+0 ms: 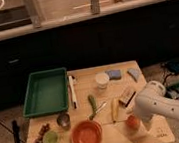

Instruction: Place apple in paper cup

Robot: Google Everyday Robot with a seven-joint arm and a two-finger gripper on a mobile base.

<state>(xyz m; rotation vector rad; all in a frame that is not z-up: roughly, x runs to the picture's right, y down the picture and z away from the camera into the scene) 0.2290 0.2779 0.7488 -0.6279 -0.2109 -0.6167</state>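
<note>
Just the one camera view here. The wooden table [158, 132] is pretty cluttered. The apple [133, 122] sits on the table near the front edge, over toward the front-right corner, and it's not in the cup. The cup [102, 79] stands upright near the back edge, about midway along it, well apart from the apple. The white arm [164, 106] reaches in across the right edge, and the gripper [141, 122] is down low right at the apple's right side. It's open, not clamped on the fruit. A blue sponge [114, 74] lies just beside the cup toward the back-right corner, and a grey-blue pad [134, 74] is further along the same way. A green tray [45, 91] fills the back-left corner, hanging over the left edge a bit, with a white pen [72, 91] along its right side. Mid-table there's a green veggie [93, 104], a banana [114, 110] and a small brown box [127, 97]. Along the front edge sit an orange bowl [87, 135], a green cup [50, 138] near the front-left corner, and a metal cup [63, 121] just behind that.
</note>
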